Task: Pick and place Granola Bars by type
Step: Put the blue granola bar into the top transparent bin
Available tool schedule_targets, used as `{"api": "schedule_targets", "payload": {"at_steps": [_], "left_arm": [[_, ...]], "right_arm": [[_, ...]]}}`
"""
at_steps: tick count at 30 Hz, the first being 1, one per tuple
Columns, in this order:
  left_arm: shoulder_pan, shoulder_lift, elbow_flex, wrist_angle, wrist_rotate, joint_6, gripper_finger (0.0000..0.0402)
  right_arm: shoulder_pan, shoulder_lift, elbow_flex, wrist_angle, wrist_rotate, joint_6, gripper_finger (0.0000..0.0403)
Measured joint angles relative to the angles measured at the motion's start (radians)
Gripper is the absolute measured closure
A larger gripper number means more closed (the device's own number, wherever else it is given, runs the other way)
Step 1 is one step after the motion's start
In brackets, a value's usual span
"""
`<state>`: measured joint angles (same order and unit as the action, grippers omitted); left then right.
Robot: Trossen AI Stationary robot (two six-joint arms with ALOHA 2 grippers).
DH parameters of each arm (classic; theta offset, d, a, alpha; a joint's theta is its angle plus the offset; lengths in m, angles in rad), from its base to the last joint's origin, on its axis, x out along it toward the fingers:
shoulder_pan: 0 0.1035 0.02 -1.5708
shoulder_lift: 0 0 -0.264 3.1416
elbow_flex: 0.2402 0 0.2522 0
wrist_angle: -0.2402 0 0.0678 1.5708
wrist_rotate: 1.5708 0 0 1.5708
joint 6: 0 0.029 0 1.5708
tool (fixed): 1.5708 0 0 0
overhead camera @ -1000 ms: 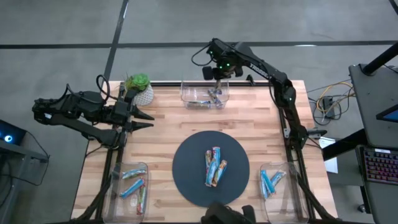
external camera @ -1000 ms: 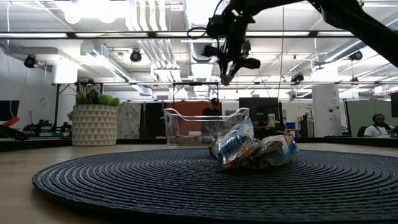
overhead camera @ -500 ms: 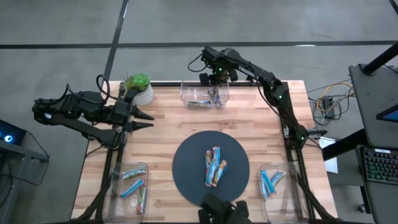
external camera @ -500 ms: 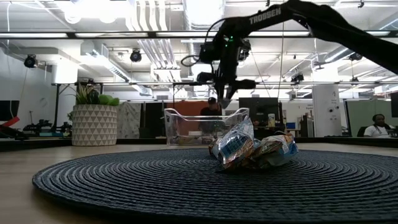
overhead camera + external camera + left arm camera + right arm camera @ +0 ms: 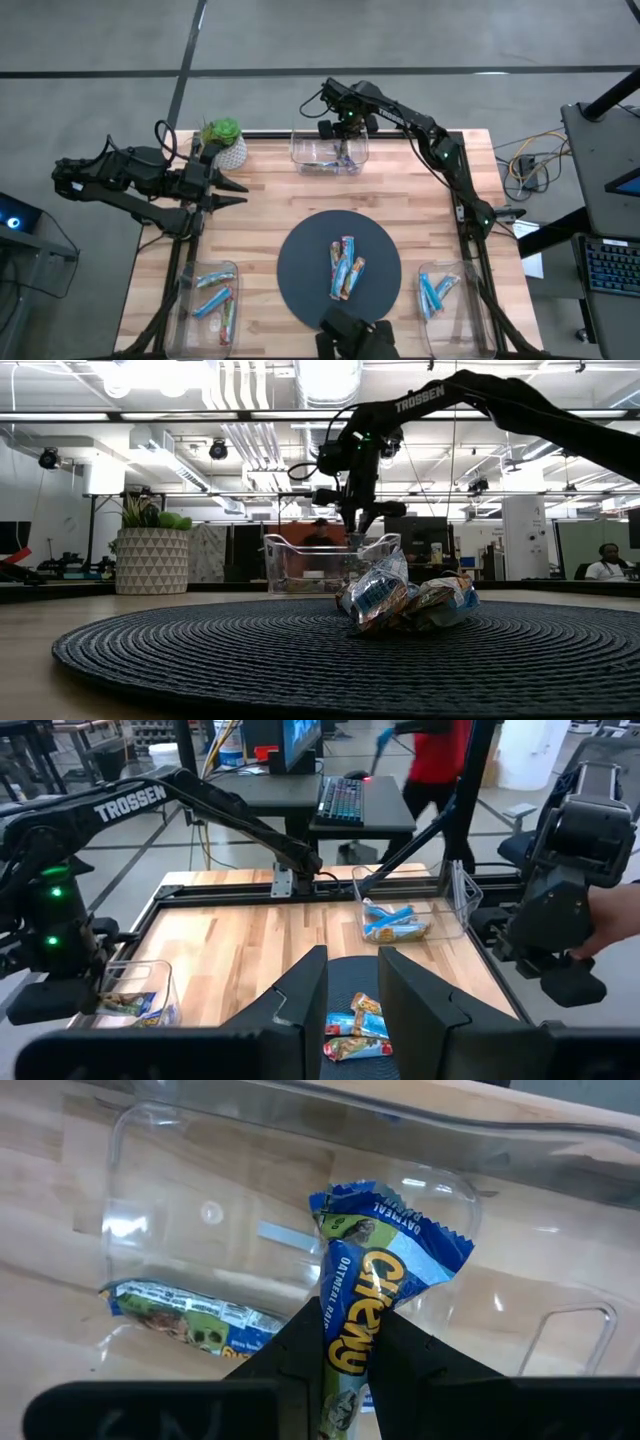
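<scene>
My right gripper is shut on a blue granola bar and hangs over the clear far bin. One more bar lies on that bin's floor. Four granola bars lie bunched on the dark round mat. Further bars lie in the near left bin and the near right bin. My left gripper waits raised over the table's left side, open and holding nothing. My right gripper pinches the blue bar between its two fingers at one end of the wrapper. The fingers point down from above and lie along the bar. The bar hangs below them, its crinkled free end lowest, clear of the bin's floor.
A potted plant stands at the far left, beside the far bin. Bare wood lies between the mat and the far bin. Another arm part shows at the near edge.
My right gripper has gone down toward the far bin, tipping a little, with the blue bar still pinched. The bar now hangs at about the height of the bin's rim. My left arm has kept still.
</scene>
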<state>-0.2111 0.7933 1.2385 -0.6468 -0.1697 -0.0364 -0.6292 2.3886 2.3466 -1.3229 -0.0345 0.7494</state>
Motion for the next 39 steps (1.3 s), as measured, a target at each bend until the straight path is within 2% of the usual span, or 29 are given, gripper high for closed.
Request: {"api": "schedule_targets", "payload": {"at_steps": [39], "left_arm": [[0.000,0.000,0.000,0.000,-0.012,-0.025,0.0326]], "right_arm": [[-0.004,-0.003,0.000,0.047,-0.015,-0.036,0.0349]]}}
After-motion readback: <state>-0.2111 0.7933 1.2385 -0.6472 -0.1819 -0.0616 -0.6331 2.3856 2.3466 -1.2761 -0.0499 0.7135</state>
